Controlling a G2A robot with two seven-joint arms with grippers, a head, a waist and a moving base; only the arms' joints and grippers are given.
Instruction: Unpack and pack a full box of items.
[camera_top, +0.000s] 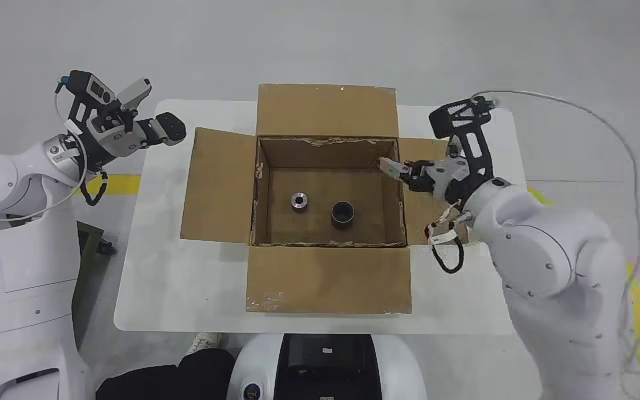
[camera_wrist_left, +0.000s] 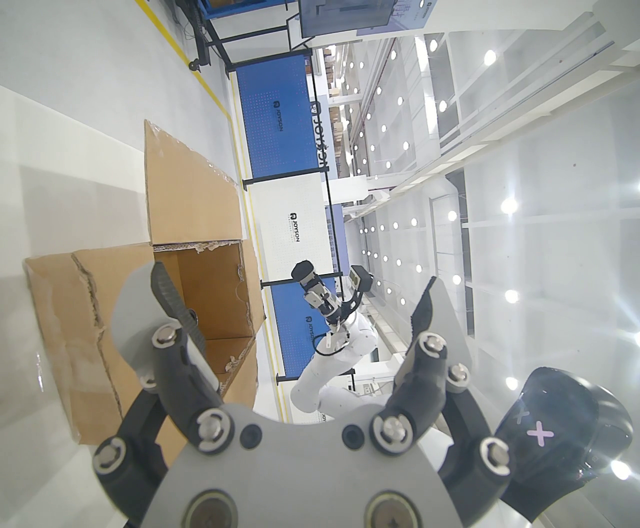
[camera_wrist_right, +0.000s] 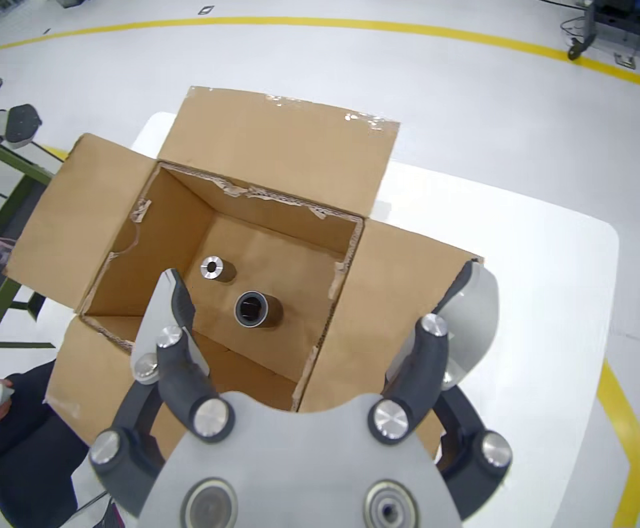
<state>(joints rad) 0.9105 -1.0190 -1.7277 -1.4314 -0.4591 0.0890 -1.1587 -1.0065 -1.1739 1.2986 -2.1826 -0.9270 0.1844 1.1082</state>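
The table (camera_top: 150, 290) gives the open box (camera_top: 320, 152) nothing to brace against, so any sideways push will probably slide it. The box's right flap (camera_wrist_right: 400, 280) and torn wall edge lie right under your right gripper (camera_wrist_right: 320, 280), which hangs over that rim with its jaws wide apart and empty. If you go straight down from here, a finger is likely to catch the cardboard and drag the box. Your left gripper (camera_top: 165, 128) is off past the left flap, jaws apart and empty, so it can't steady anything.

On the box floor, the dark cylinder (camera_wrist_right: 256, 310) and the silver cylinder (camera_wrist_right: 216, 269) stand on end, near each other. Spread fingers closing on one may clip the other, and smooth metal may tip, roll or slip free.
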